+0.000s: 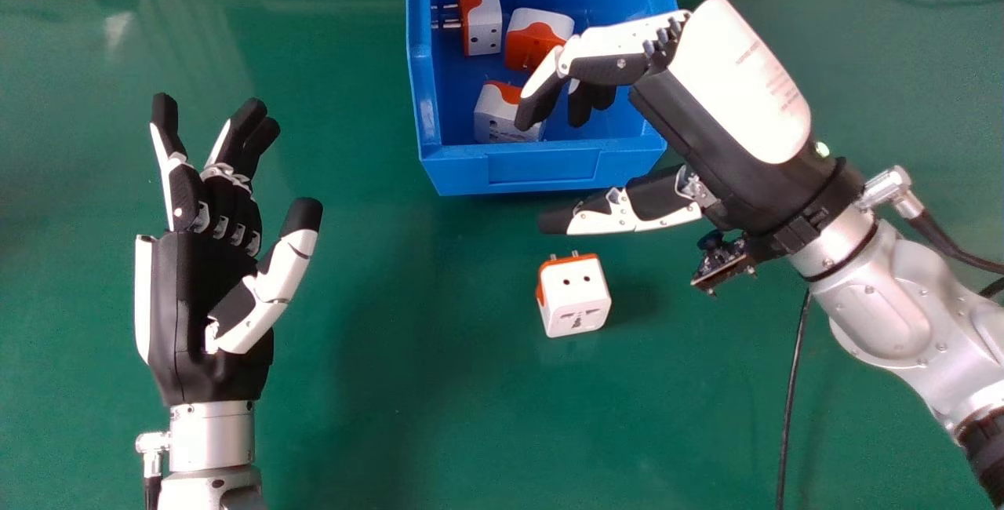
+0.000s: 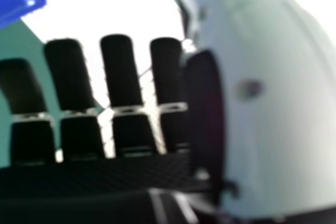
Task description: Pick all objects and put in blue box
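while the right hand [image 1: 733, 129] hangs over the right side of the blue box [image 1: 541, 169], its fingers [image 1: 540, 106] are loosely bent and well apart from the thumb, so it's pretty open and has hold of nothing. the thumb sticks out on the near side of the box, above the counter [image 1: 431, 384]. the left hand [image 1: 192, 282] is over toward the left edge of the counter, palm facing right, fingers relaxed and mostly spread, nothing in it either.

as for the plugs, one white and orange travel adapter [image 1: 576, 302] sits out on the counter, between the blue box and the near edge, just beside the right thumb, its pins pointing at the far edge. three more are in the box, which is up by the far edge: a side-lying adapter [image 1: 484, 20] with pins toward the left wall, an orange-faced adapter [image 1: 528, 41] right next to it, and a third adapter [image 1: 494, 114] by the near wall, partly behind the right fingertips. there's also a black cable [image 1: 794, 384] running toward the near edge, over on the right.
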You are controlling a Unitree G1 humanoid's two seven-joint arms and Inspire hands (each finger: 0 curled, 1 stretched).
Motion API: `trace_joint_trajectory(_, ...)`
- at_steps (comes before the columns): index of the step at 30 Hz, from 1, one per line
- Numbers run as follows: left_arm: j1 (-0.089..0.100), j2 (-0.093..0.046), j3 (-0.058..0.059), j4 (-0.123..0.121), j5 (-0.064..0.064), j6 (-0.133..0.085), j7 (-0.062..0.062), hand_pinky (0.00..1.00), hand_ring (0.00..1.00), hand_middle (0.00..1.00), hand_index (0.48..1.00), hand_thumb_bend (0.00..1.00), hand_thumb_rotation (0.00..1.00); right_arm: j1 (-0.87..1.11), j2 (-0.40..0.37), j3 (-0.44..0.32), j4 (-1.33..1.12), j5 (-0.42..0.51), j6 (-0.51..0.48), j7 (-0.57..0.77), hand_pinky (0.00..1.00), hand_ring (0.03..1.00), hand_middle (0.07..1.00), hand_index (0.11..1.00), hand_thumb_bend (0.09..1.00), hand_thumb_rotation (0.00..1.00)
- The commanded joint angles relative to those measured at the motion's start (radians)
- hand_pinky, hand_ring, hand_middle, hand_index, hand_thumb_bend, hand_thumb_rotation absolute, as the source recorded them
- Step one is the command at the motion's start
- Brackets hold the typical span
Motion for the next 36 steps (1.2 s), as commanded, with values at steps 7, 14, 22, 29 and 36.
trace_joint_trajectory(7, -0.003, 0.004, 0.000, -0.007, 0.006, -0.015, 0.007, 1.00, 0.89, 0.89, 0.490, 0.48, 0.10, 0.044, -0.033, 0.005, 0.053, 0.195, -0.010, 0.257, 0.35, 0.421, 0.539, 0.504, 0.516, 0.03)
trace_joint_trajectory(14, -0.008, 0.012, 0.000, 0.006, 0.017, -0.020, 0.015, 1.00, 0.89, 0.89, 0.490, 0.48, 0.10, 0.077, -0.009, -0.005, 0.107, 0.216, -0.022, 0.305, 0.44, 0.524, 0.615, 0.608, 0.729, 0.10)
trace_joint_trajectory(22, -0.002, 0.024, -0.006, 0.001, 0.038, -0.021, 0.047, 1.00, 0.86, 0.87, 0.491, 0.49, 0.10, 0.087, 0.008, -0.003, 0.153, 0.208, -0.022, 0.320, 0.52, 0.624, 0.702, 0.718, 0.890, 0.21)
trace_joint_trajectory(29, -0.004, 0.026, -0.008, 0.008, 0.059, -0.023, 0.068, 1.00, 0.85, 0.86, 0.491, 0.49, 0.10, 0.087, 0.005, 0.000, 0.144, 0.190, 0.006, 0.344, 0.59, 0.701, 0.767, 0.789, 0.965, 0.27)
trace_joint_trajectory(36, -0.007, 0.027, -0.007, 0.016, 0.061, -0.030, 0.071, 1.00, 0.86, 0.86, 0.491, 0.49, 0.10, 0.081, 0.007, 0.009, 0.136, 0.148, 0.025, 0.344, 0.65, 0.752, 0.804, 0.825, 0.990, 0.29)
